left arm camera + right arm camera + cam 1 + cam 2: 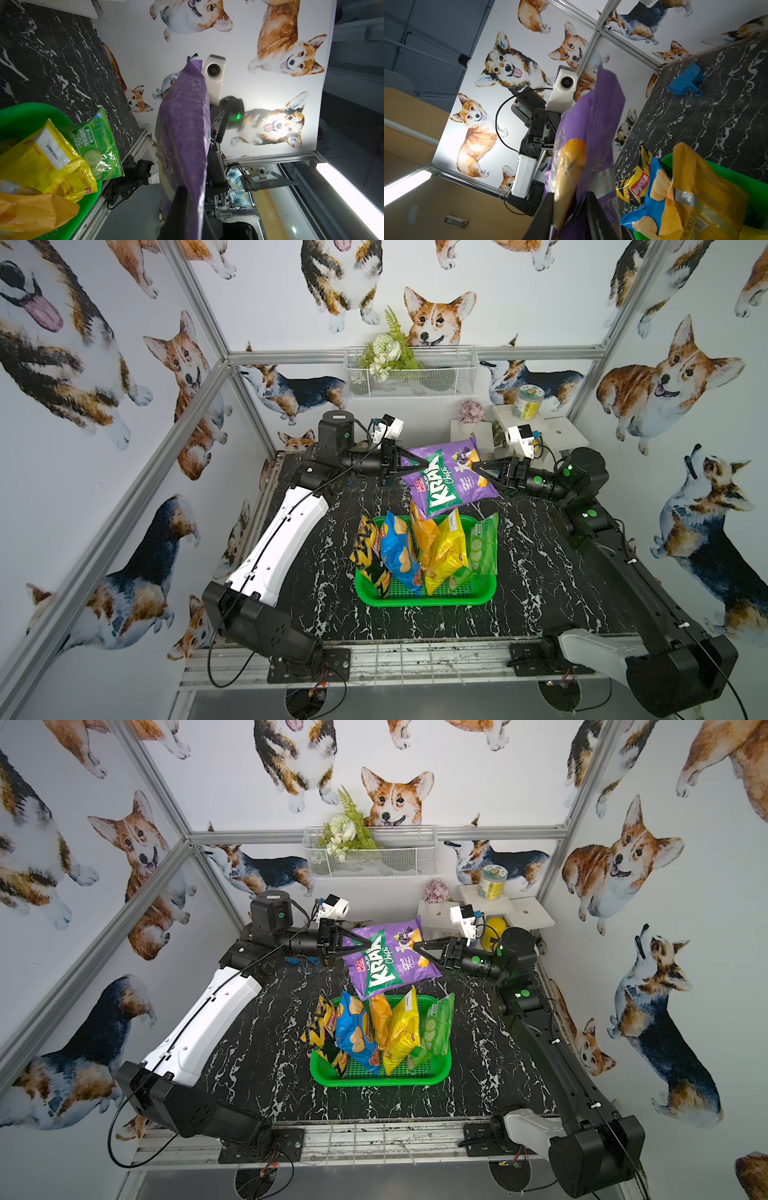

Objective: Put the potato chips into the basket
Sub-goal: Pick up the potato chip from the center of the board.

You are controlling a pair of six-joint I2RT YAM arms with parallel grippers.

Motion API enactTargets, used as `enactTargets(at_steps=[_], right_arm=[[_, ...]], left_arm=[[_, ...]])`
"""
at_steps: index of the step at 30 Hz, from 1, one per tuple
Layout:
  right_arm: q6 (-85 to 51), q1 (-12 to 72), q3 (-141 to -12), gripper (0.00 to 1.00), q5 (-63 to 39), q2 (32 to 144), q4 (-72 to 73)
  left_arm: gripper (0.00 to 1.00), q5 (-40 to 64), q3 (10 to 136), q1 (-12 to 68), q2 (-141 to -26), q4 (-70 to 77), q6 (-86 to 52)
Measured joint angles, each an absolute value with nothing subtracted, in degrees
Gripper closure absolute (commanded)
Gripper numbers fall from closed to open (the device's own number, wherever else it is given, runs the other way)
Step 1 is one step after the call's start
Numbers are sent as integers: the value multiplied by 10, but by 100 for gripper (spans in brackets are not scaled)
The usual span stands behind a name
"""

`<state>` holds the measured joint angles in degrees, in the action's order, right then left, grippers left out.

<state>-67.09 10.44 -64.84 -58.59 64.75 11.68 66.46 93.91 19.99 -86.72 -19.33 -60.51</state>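
Between both jaws, purple Krax bag (446,485)

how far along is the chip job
Done: five stand in the green basket: black-and-yellow bag, blue bag, orange bag, yellow bag, green bag. In hand: purple Krax bag, held aloft between left pincer and right pincer by the basket's far end. Left: lowering it in.

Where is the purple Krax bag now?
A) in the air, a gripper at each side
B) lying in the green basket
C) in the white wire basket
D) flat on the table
A: both top views show the purple Krax bag raised clear of the green basket, left gripper and right gripper at its opposite edges.
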Motion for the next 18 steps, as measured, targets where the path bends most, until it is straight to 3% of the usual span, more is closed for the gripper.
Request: enactTargets(at_steps=[8,12,18], right_arm=[[-614,92,-710,100,-579,650,-4],[-552,70,-782,100,-549,672,-121],[-432,56,-941,100,-448,728,-355]], left_arm=[[53,637,962,199,-893,-252,-553],[43,601,998,199,-917,-289,-523],[41,460,1161,210,-981,-432,-414]])
